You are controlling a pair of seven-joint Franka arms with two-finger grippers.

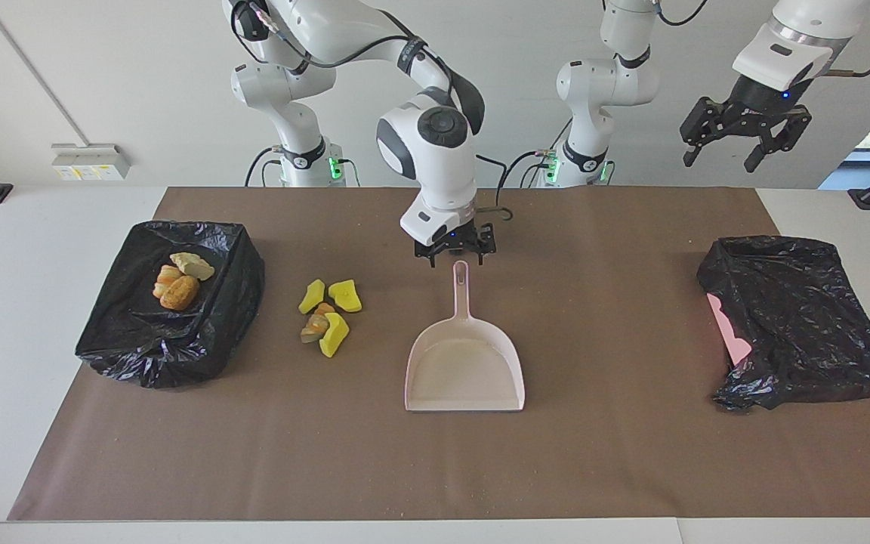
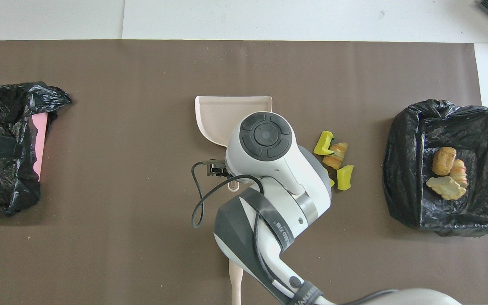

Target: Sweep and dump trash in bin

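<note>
Trash (image 1: 327, 316) lies beside the dustpan (image 1: 465, 370) — right claw (image 1: 455, 255) above its handle, fingers apart.

You see a brown mat (image 1: 631, 453) covering most of the white table (image 1: 27, 340) across the middle of the facing frame. At its middle right lies a crumpled black bag (image 1: 797, 317) with a pink edge (image 1: 729, 332) showing at its side. At the upper left, a small white box (image 1: 90, 161) sits on the wall.
</note>
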